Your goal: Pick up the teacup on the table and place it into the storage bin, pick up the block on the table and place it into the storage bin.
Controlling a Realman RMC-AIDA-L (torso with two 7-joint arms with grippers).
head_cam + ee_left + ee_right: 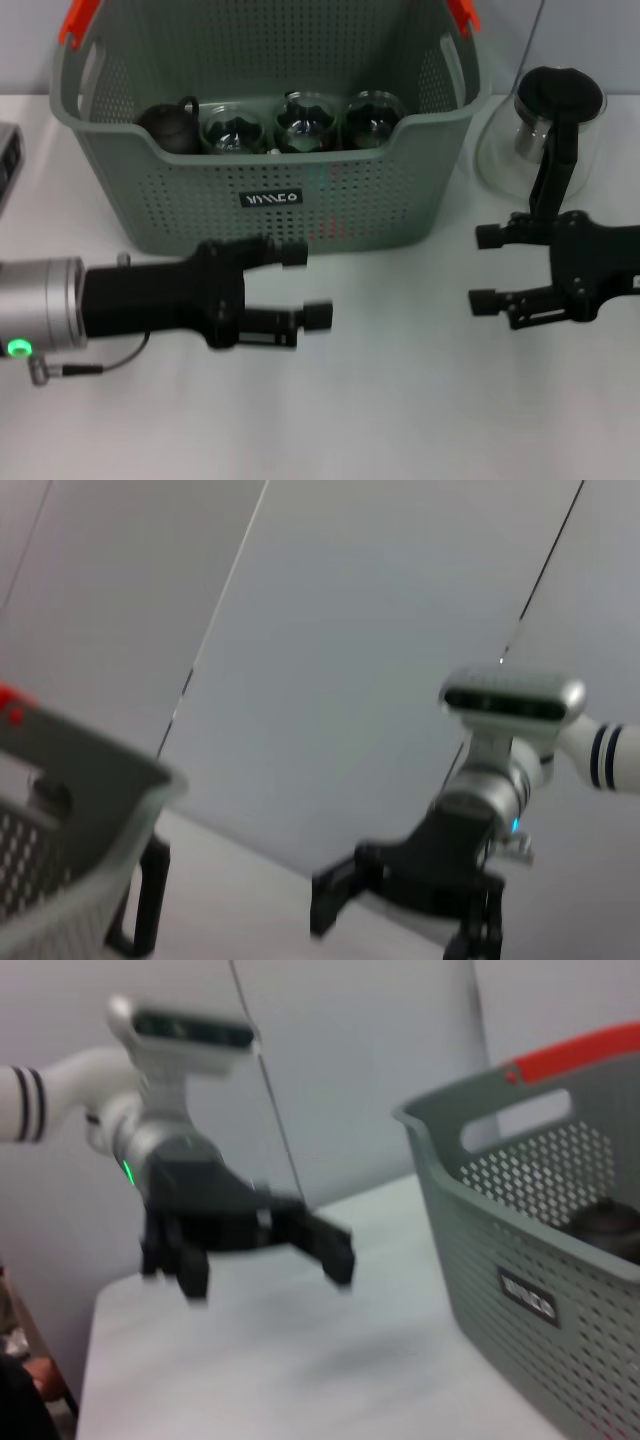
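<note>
light: bright, even | shadows: faint | blur: wrist views soft, motion-smeared

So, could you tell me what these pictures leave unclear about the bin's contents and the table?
- Storage bin: its front wall hides the floor in the head view, so no block is visible.
- Left gripper and right gripper, both open and empty.
- Glass pot: partly behind the right arm.

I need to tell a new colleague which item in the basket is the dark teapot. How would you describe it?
Find the big grey-green perforated basket at the back of the white table. Inside, along its front wall, stands a row of four items; the teapot is the one at the robot's left end. It alone is opaque and dark; the three glass cups beside it are see-through.
</note>
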